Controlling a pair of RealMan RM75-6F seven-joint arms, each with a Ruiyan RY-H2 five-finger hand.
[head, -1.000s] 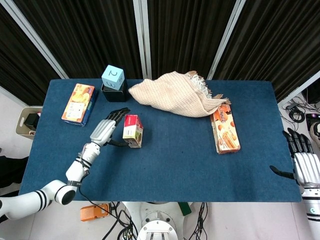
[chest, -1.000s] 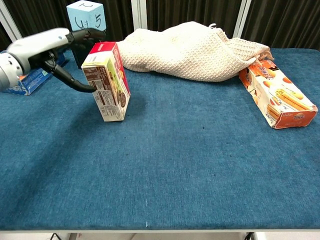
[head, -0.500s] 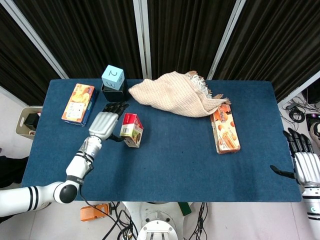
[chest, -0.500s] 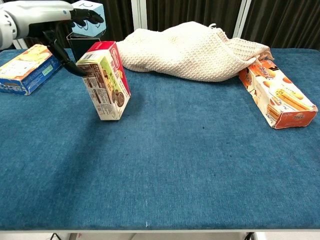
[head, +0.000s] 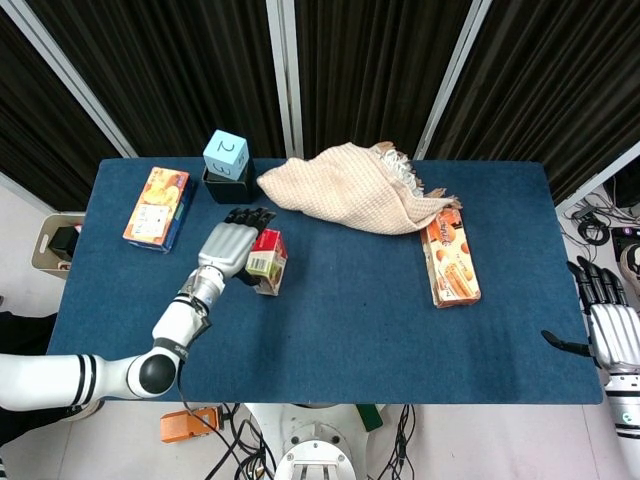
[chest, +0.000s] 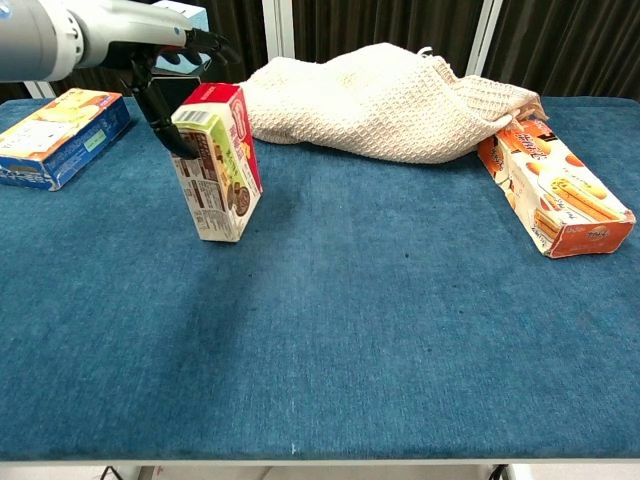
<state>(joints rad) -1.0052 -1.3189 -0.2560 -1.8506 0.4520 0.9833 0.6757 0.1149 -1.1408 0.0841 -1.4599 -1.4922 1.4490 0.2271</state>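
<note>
The left hand is open around the upright carton near its top, mid-table beside the towel; it seems light, stiff and tippy, best held across its narrow sides. The right hand hangs open off-table

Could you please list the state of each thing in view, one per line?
Small red-topped box: standing on end, left hand touching it.
Left hand: over the box's top.
Right hand: open, off the table's edge.
Towel: crumpled, overlapping the orange box.
Orange box: lying flat.
</note>
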